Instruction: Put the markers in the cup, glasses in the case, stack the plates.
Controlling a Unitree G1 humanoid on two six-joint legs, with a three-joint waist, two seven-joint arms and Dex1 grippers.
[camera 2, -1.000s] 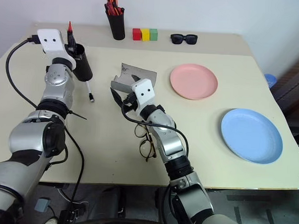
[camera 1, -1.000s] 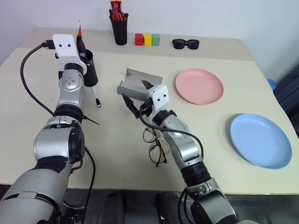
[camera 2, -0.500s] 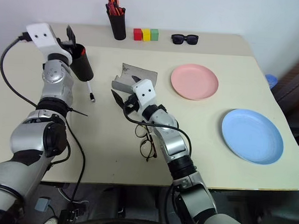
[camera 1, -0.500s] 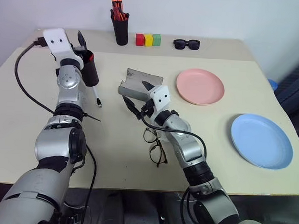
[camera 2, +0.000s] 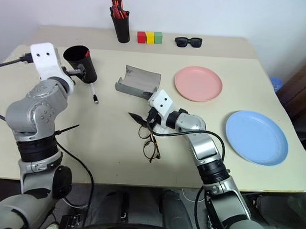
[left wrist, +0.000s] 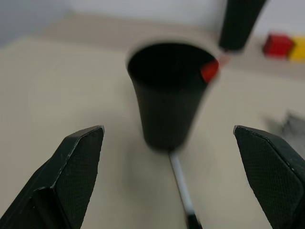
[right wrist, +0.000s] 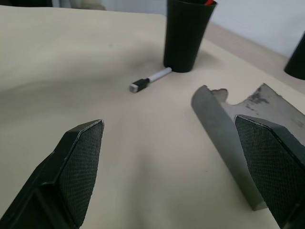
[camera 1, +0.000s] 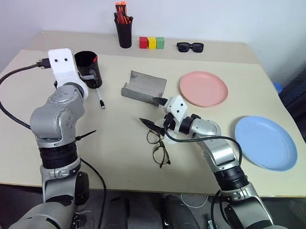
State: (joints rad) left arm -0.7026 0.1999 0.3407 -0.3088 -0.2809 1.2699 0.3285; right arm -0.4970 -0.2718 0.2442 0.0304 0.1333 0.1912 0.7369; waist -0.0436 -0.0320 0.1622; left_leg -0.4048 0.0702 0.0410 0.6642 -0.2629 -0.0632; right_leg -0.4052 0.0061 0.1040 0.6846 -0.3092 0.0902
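Beige surface (camera 1: 115, 158) holds everything. Nearest lie the glasses (camera 1: 158, 146), thin and dark, folded open just beside the right claw (camera 1: 152, 113). That claw is spread wide with nothing in it, hanging low over the surface between the glasses and the grey case (camera 1: 143, 86). The case lies open. To the far right sits the blue plate (camera 1: 266, 143), and the pink plate (camera 1: 203, 88) sits farther back, well apart from it.

On the left, the left claw (left wrist: 178, 179) is also wide open and empty, pointing at the black cup (camera 1: 87, 68). A white marker with a black end (camera 1: 99, 98) lies on the surface, touching the cup's foot.

The left wrist view looks into the cup and shows a red tip (left wrist: 209, 70) poking up inside the rim.

Far back stand a black holder of orange-topped markers (camera 1: 123, 28), three coloured blocks (camera 1: 151, 42), and black sunglasses (camera 1: 189, 45).
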